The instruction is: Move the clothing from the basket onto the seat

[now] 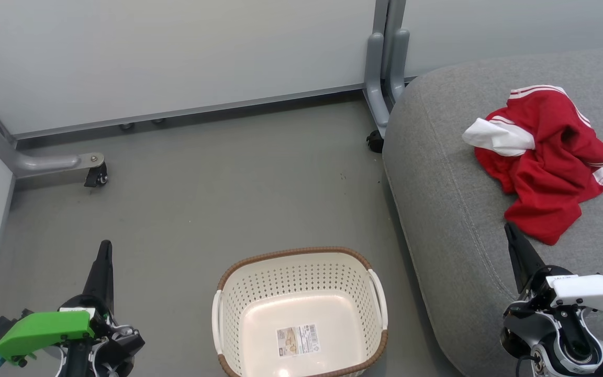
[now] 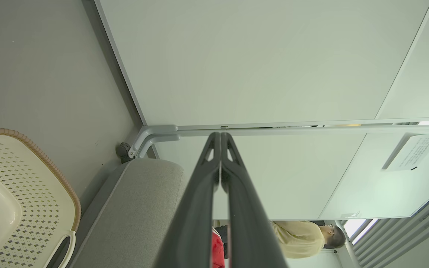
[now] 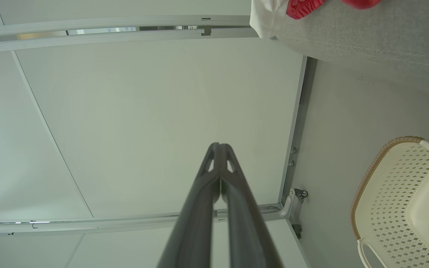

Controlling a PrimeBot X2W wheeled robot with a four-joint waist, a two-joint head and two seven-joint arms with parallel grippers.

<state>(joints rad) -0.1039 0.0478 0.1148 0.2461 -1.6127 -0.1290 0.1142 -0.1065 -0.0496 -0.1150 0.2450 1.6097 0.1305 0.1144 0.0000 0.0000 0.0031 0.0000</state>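
Seemingly the task is at its end: the red clothing [image 1: 542, 162] lies crumpled on the grey seat [image 1: 448, 209], and the cream basket [image 1: 296, 252] on the floor beside it holds only its barcode sticker [image 1: 297, 340]. The left gripper [image 1: 104, 248] and right gripper [image 1: 512, 233] each have their fingers pressed together on nothing, so I judge no further carrying is needed. A castered partition foot [image 1: 377, 125] stands by the seat's corner, blocking neither arm.
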